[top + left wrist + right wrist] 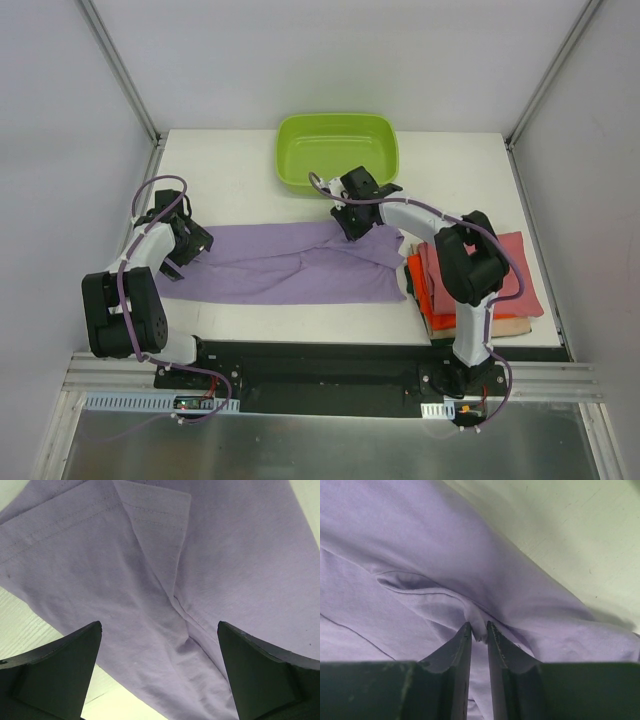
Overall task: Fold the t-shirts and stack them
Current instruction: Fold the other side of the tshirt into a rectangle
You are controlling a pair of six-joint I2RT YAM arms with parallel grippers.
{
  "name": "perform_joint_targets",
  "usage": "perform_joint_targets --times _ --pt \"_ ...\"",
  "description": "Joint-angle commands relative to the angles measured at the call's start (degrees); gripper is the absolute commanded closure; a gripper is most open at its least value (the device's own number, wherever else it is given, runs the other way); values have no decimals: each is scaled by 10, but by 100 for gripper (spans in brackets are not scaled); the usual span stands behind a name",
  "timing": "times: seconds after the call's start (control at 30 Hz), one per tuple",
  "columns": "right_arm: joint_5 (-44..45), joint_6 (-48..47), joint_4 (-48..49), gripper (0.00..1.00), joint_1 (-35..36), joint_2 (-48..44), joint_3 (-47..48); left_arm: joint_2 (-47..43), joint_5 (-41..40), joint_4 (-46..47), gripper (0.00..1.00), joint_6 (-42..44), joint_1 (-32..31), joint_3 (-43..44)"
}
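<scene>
We see our left gripper [183,243] spread wide over the left end of the lilac t-shirt [290,268], holding nothing. Our right gripper [352,226] pinches a fold at the shirt's far edge, jaws nearly closed. The shirt lies across the white table [230,175], with a lime-green tub [337,150] behind it and folded t-shirts [512,272] stacked at the right.

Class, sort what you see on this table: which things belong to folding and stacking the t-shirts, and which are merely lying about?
Job: lilac t-shirt, pinched by right gripper; left gripper, open over it; folded stack, rose-red on top.
Lying about: lime-green tub.
</scene>
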Motion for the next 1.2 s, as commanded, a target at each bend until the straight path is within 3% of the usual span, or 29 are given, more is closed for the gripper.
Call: perform_joint_targets --times 0.0,0.07,0.13,0.4,0.7,0.8,1.03,1.17 --pt "10 -2 5 83 2 4 29 2 6 -7 1 9 0 7" --pt "9 3 8 95 3 3 30 1 4 -7 1 9 0 7" --pt "12 11 3 99 6 -6 29 -1 2 -7 1 8 0 6" --pt "117 131 -114 99 53 -50 67 -2 6 -7 1 11 0 6" --pt "192 226 -230 99 107 -31 138 -15 3 -7 1 12 0 2" --pt "255 257 -256 99 134 -25 158 -19 4 -7 1 13 0 1" --pt "251 317 -292 94 164 1 177 -19 15 -7 1 15 0 3" --pt "213 304 -293 83 173 17 181 -21 15 -7 1 15 0 2"
